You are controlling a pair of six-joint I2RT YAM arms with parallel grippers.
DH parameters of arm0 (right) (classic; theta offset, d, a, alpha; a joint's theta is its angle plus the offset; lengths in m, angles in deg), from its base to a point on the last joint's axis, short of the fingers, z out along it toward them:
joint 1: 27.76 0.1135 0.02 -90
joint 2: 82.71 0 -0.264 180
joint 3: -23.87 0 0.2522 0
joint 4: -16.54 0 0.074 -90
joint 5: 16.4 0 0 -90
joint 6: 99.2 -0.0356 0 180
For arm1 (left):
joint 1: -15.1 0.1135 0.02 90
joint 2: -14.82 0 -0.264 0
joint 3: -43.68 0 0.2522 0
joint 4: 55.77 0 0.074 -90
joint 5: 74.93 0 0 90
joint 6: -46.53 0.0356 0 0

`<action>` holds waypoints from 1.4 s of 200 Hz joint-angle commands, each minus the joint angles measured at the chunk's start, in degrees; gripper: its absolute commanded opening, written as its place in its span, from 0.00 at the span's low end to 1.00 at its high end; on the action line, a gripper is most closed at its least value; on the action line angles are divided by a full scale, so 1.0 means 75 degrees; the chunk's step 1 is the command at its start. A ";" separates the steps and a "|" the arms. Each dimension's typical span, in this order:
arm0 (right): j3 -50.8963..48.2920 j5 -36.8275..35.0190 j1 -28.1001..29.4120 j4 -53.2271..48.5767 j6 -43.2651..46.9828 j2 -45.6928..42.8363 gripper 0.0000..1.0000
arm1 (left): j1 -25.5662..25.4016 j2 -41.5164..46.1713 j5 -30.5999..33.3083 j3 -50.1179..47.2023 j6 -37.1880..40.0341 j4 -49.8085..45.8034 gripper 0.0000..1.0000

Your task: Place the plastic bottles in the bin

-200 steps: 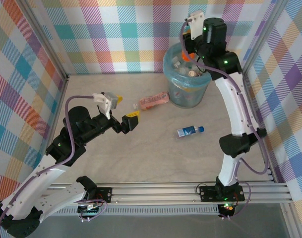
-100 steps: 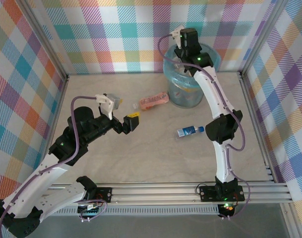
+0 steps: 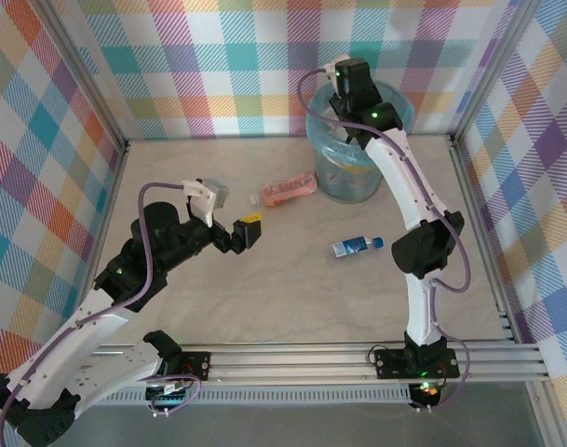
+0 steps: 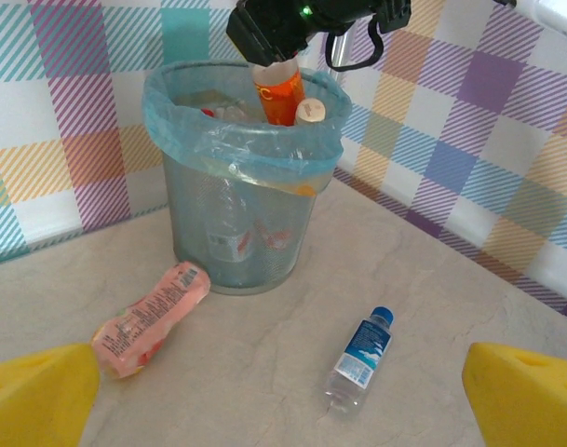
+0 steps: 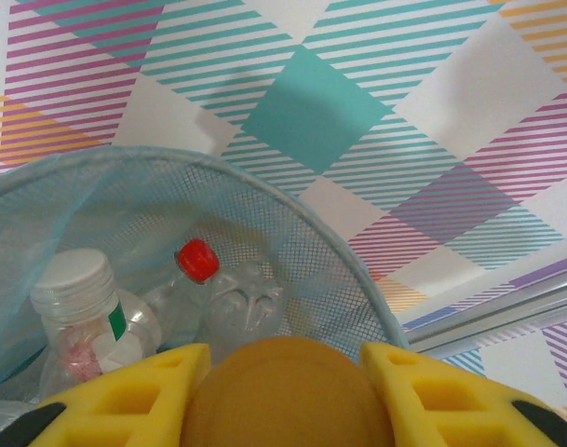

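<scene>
Top cam takes in both arms: R arm stretched over the bin [image 3: 357,163] at the back R of the table [image 3: 292,298], L arm bent low on the L side. From up there the R wrist hides what its claw carries, and the bin's contents can't be made out. Two bottles lie loose on the table. The pink bottle [image 3: 285,189] is on its side just L of the bin. The blue-cap bottle [image 3: 357,246] is nearer the arms, in front of the bin and apart from it, cap to the R.

L wrist cam faces the bin side-on. The orange bottle [image 4: 278,93] hangs near upright under the R claw [image 5: 285,358], its lower end inside the blue bag [image 4: 185,121] at the rim. A beige cap [image 4: 310,112] pokes up just beside it. More bottles show through the bin wall, low down.

R wrist cam looks past the claw into the bin: a white-cap bottle [image 5: 78,307] w/ green on its label and a red-cap bottle [image 5: 197,261] next to it, both in the bag.

R claw: closed part-way on the orange bottle, a yellow pad [image 5: 143,391] against each side. L claw [image 3: 249,230]: spread wide, empty, above the table, aimed at the bin, well apart from both loose bottles.
</scene>
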State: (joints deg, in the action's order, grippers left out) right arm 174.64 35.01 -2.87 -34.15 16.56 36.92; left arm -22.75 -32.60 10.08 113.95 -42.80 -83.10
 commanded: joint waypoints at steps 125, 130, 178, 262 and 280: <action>0.1349 0.0362 0.0385 -0.0484 -0.0355 0.0326 0.76 | -0.0002 -0.0040 0.0068 -0.0004 -0.0074 -0.0007 1.00; 0.1358 0.0417 0.0385 -0.0518 -0.0407 0.0303 0.76 | -0.0005 -0.0052 0.0068 -0.0009 -0.0057 -0.0008 1.00; 0.1348 0.0771 0.0385 -0.0756 -0.0878 0.0203 0.71 | -0.0005 -0.0019 0.0068 -0.0115 -0.0051 0.0015 1.00; 0.0880 0.0554 0.0032 -0.1589 -0.1863 0.0762 0.62 | -0.0005 0.0006 0.0162 -0.0222 -0.0028 -0.0065 1.00; 0.0937 0.0579 -0.0082 -0.1592 -0.2051 0.0852 0.64 | -0.0005 -0.0016 0.0185 -0.0192 -0.0008 -0.0083 1.00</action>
State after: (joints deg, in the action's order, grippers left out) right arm 181.94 39.95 -2.00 -44.27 5.07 41.47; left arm -22.75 -33.06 10.73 112.64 -42.80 -83.40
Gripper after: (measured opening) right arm 0.631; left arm 0.998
